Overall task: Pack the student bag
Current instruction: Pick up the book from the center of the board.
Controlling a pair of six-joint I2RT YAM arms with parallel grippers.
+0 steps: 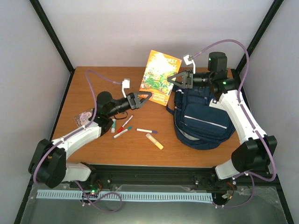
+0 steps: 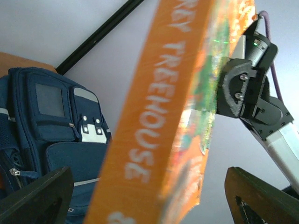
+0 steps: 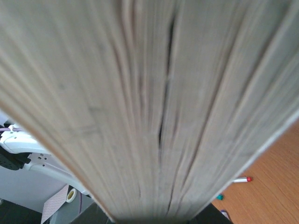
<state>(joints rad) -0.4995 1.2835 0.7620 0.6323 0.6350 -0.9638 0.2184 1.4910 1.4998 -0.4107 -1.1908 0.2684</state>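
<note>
The student bag [image 1: 202, 119], a navy backpack with white stripes, lies at the table's right side and also shows in the left wrist view as the student bag [image 2: 46, 126]. An orange picture book [image 1: 160, 74] is held up off the table just left of the bag's top. My right gripper [image 1: 173, 79] is shut on the book's right edge, and its page edges [image 3: 154, 107] fill the right wrist view. My left gripper [image 1: 147, 96] is open at the book's lower corner. The orange spine [image 2: 154, 116] stands between its spread fingers [image 2: 37, 198] without touching them.
Several markers [image 1: 124, 124] and a yellow stick [image 1: 154, 141] lie on the wooden table [image 1: 117, 151] in front of the left arm. A small pinkish packet [image 1: 84, 116] sits by the left forearm. Black frame posts stand at the back corners.
</note>
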